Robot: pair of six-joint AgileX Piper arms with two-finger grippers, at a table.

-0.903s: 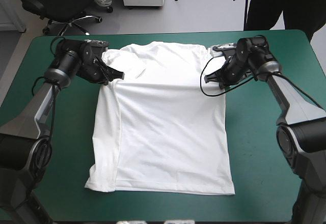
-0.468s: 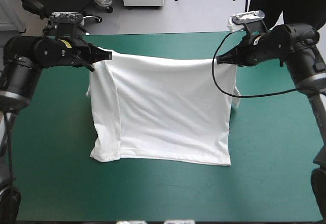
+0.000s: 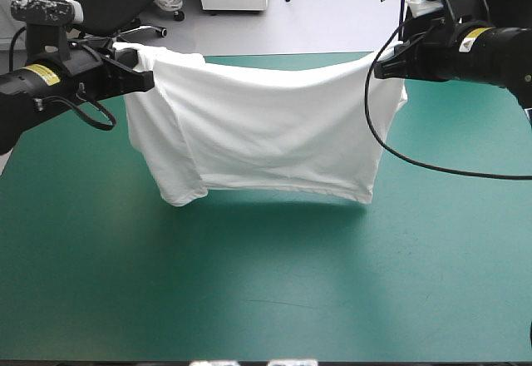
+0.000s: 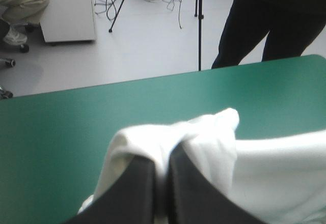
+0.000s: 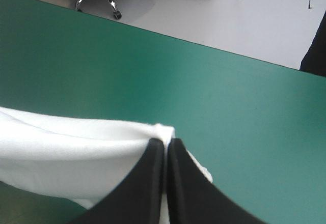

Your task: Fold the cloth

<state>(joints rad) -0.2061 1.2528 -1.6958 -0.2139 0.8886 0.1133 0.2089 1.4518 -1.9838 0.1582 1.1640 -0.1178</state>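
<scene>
T-shirt [image 3: 266, 125] hangs between left hand [image 3: 152, 81] and right hand [image 3: 376, 68], arm labels [image 3: 41, 73] illegible.

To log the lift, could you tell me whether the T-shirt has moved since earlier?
Yes. The T-shirt has risen off the table toward its far edge; earlier flat, it now hangs between the left gripper and right gripper.

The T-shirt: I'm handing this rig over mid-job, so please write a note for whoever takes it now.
Left gripper: shut on the T-shirt at one top corner.
Right gripper: shut on the other top corner.
T-shirt hangs spread between them over the teal-green table, its hem apparently just clear.
Done: lifted by both corners.
Left: every fold; none shows yet.
</scene>
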